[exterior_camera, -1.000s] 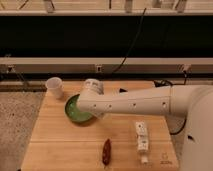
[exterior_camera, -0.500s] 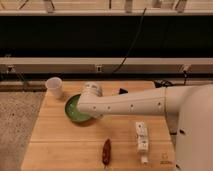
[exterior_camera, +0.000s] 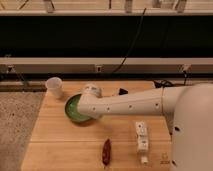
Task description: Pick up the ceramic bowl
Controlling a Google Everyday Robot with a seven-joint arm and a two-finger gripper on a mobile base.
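While the little white cup [exterior_camera: 54, 87] sits upright at the back-left of the wooden table [exterior_camera: 50, 145], the green ceramic bowl [exterior_camera: 74, 109] is just to its right and a bit closer to the front, flat on the table and not touching the cup. Only the bowl's left half shows, because the end effector [exterior_camera: 90, 101] is parked right over its right side, at the tip of the fat white arm [exterior_camera: 130, 103] that reaches in from the right. Honestly can't tell if the end effector is open or closed, since the wrist blocks it. Front and center there's a reddish-brown elongated thing [exterior_camera: 106, 151] lying on the table, well apart from the bowl. Further right is a white blocky object [exterior_camera: 141, 137], then the robot's big white body [exterior_camera: 192, 130] filling the right edge.
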